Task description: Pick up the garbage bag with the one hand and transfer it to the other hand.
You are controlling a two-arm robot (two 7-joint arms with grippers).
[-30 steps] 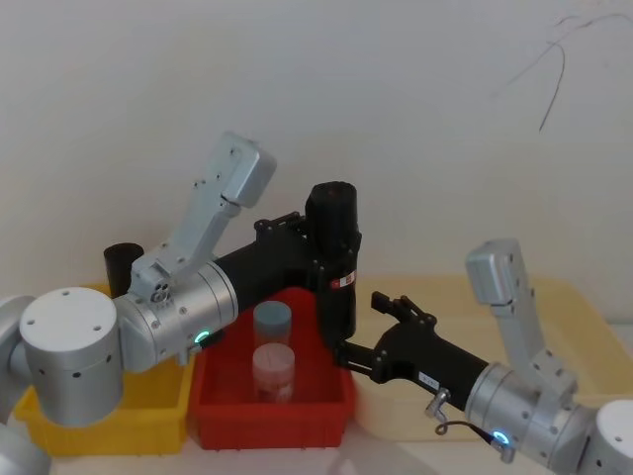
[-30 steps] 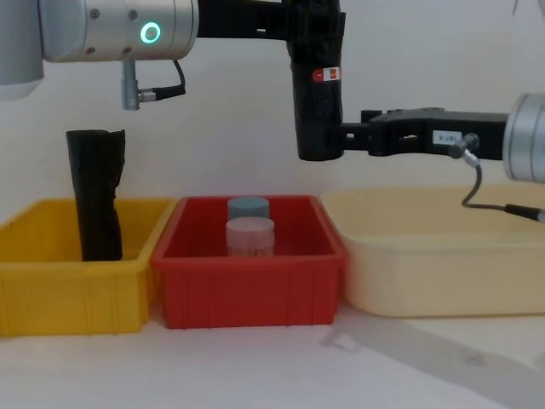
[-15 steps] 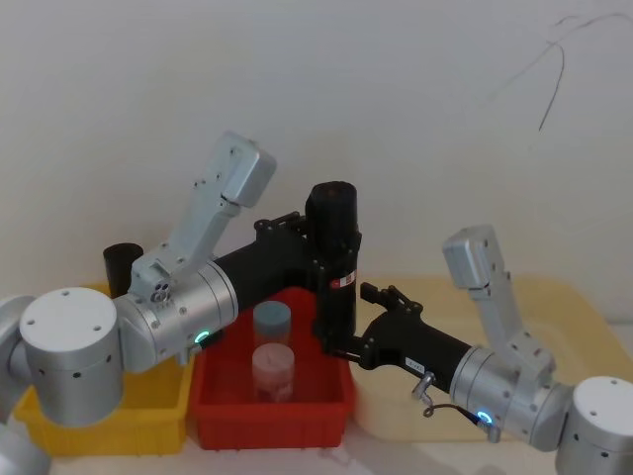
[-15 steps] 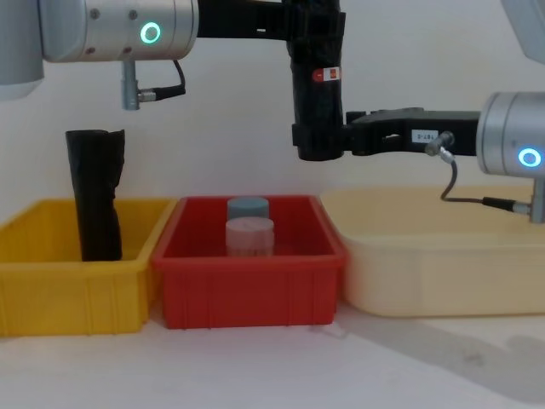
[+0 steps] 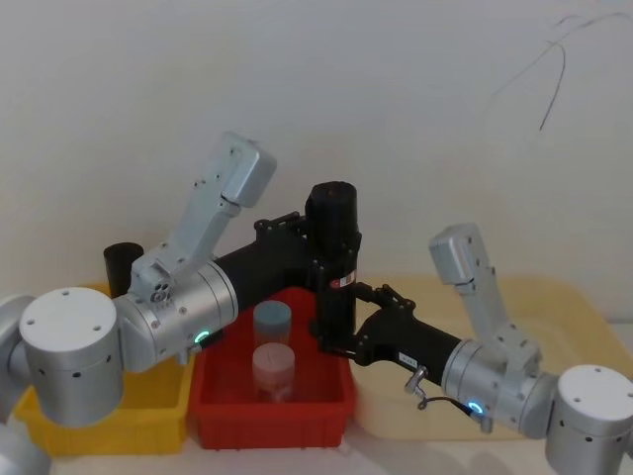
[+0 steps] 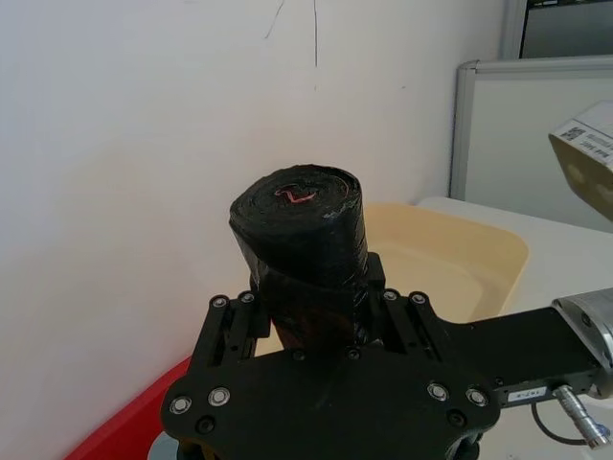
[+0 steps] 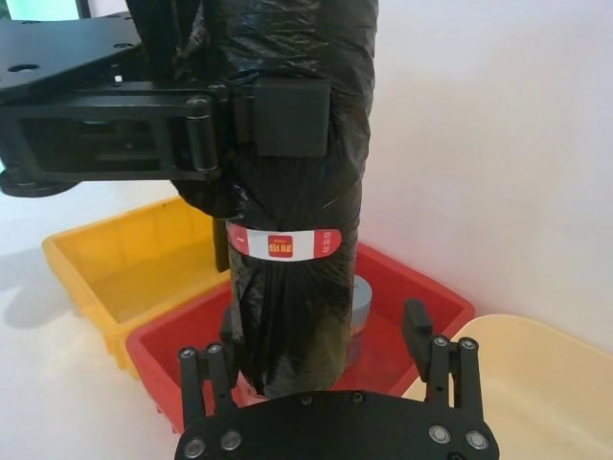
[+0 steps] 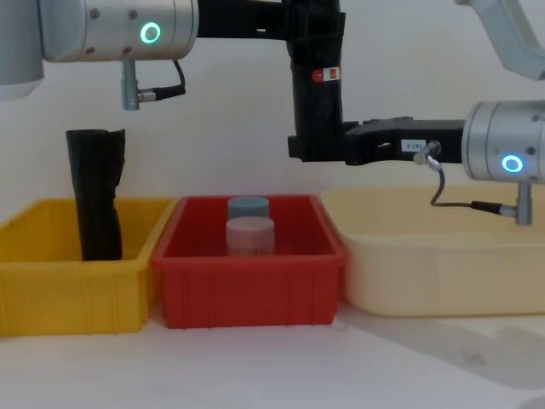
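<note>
Left gripper [image 6: 314, 311]: clamped tight around the garbage bag [image 8: 316, 94], upper half pinched between its fingers.
Right gripper [image 7: 321, 369]: fingers spread wide, the bag's lower end between them.

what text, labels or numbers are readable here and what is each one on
Red-and-white label around the garbage bag: small print, too blurred to read.
White tag on the right gripper: dark characters, too small to read.
Printed label on a tan object at the left wrist view's edge: too blurred to read.
Nothing here can be quoted.
</note>
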